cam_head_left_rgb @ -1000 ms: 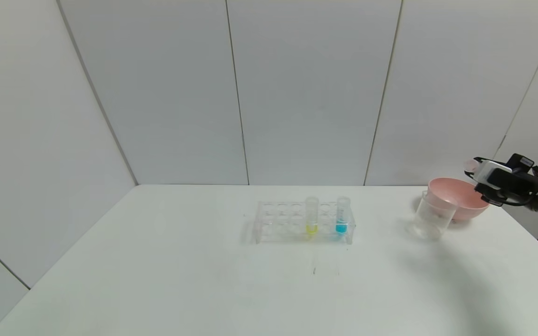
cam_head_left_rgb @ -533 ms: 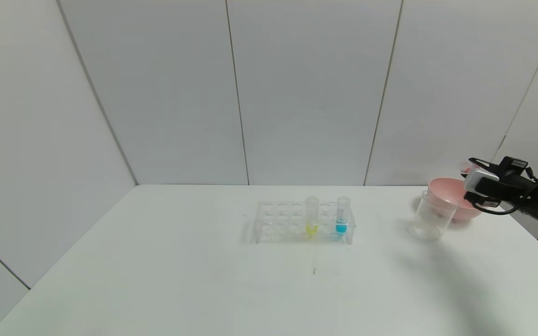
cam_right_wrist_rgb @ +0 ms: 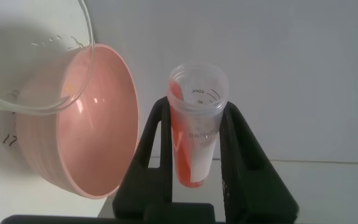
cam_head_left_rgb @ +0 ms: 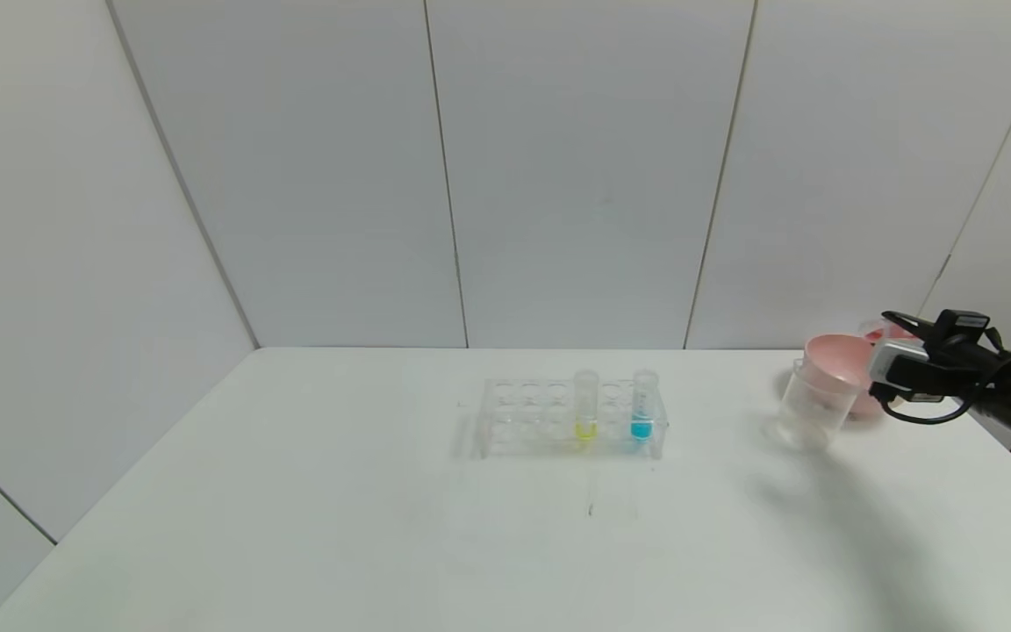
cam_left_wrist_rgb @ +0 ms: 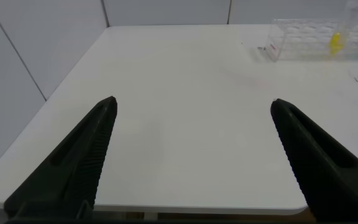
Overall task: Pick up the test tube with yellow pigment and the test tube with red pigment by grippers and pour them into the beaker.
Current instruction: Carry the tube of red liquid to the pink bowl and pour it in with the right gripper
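**Red tube tipped in the right tool beside the beaker**

The right tool [cam_head_left_rgb: 885, 338] is clenched on the test tube with red pigment [cam_right_wrist_rgb: 194, 134], its two black fingers [cam_right_wrist_rgb: 151, 152] pressing the tube's sides, and the tube lies tilted with orange-red liquid streaked along its wall toward the open mouth. Just beside it sits the pink bowl [cam_head_left_rgb: 835, 360], and the beaker [cam_head_left_rgb: 815, 405] stands in front of that bowl on the table [cam_head_left_rgb: 295, 527], its clear rim showing across the bowl in the right wrist view.

Against the frame a second ago, the right tool has barely moved, its white-grey box still near the bowl's rim. The beaker and bowl have not shifted.

The right arm reaches in from the table's right edge, wrist roughly level, cables looping beneath. The left tool [cam_left_wrist_rgb: 191, 155] hangs released over the near left part of the table, fingers spread wide.

The test tube with yellow pigment [cam_head_left_rgb: 585, 406] stands upright in the clear rack [cam_head_left_rgb: 523, 417], well apart from both tools, with the blue tube [cam_head_left_rgb: 643, 405] beside it.
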Action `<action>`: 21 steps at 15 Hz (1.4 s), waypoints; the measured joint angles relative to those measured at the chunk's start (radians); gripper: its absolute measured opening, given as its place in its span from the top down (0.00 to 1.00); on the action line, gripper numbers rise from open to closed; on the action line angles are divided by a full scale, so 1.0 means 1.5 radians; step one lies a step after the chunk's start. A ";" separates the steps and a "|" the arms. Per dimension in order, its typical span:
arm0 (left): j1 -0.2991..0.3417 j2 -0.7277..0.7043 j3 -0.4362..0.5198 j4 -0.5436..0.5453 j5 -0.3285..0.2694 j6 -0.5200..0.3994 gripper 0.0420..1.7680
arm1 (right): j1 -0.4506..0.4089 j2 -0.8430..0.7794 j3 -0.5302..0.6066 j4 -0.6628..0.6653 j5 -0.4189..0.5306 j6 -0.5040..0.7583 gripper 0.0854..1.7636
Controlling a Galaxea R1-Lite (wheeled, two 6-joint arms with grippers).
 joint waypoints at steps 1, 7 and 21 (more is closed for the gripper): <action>0.000 0.000 0.000 0.000 0.000 0.000 0.00 | 0.000 0.000 0.001 0.000 -0.001 -0.010 0.75; 0.000 0.000 0.000 0.000 0.000 0.000 0.00 | 0.008 0.000 0.011 -0.018 -0.002 -0.025 0.75; 0.000 0.000 0.000 0.000 0.000 0.000 0.00 | 0.022 0.001 0.024 -0.053 -0.003 -0.062 0.75</action>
